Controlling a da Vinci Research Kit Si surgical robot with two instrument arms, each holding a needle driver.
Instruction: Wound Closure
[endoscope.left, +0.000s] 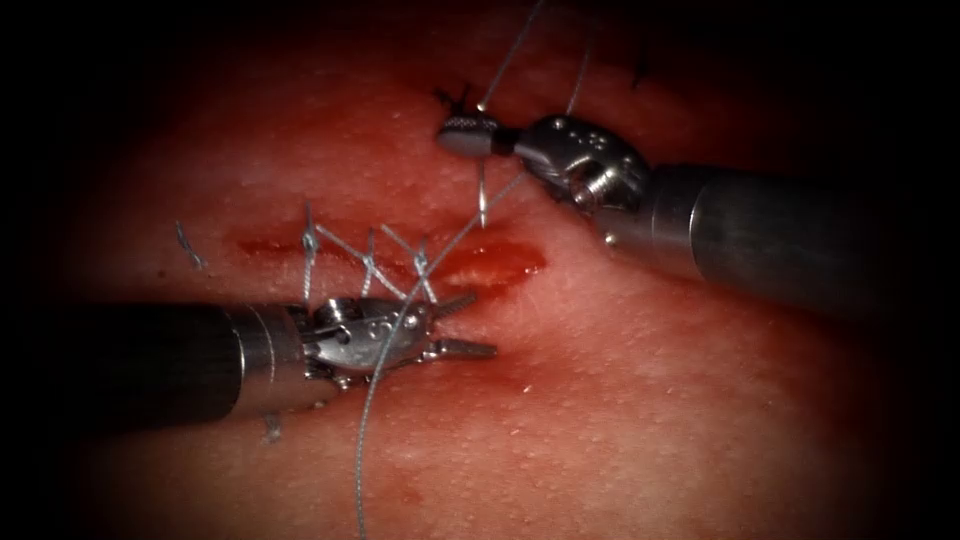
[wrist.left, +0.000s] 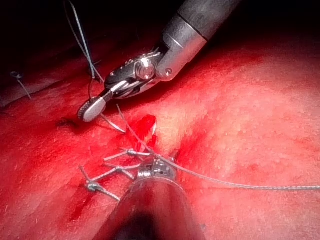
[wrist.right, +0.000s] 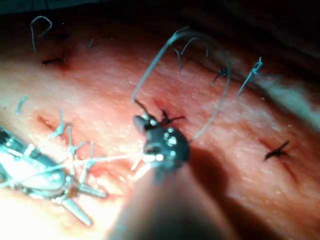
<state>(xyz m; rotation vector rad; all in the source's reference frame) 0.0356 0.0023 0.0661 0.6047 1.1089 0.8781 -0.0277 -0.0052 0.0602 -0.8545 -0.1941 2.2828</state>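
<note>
The tissue (endoscope.left: 620, 400) has a cut (endoscope.left: 490, 265) running sideways, crossed by several stitches (endoscope.left: 370, 262) on its left part. My right tool (endoscope.left: 465, 135) is shut on the curved needle (endoscope.left: 482, 200). The needle hangs from the jaws with its tip just above the right end of the cut, free of the tissue. Seen from the left wrist, the same tool (wrist.left: 92, 107) holds the needle (wrist.left: 114, 125). My left tool (endoscope.left: 468, 325) lies below the cut, jaws open, holding nothing. The thread (endoscope.left: 372, 400) runs from the needle across the left tool's wrist toward the front.
Red fluid (endoscope.left: 500, 262) pools in the unstitched right end of the cut. Two thread strands (endoscope.left: 510, 55) rise behind the right tool. Short cut thread ends (endoscope.left: 188, 245) stick up left of the cut, and dark older stitches (wrist.right: 277, 149) sit further back.
</note>
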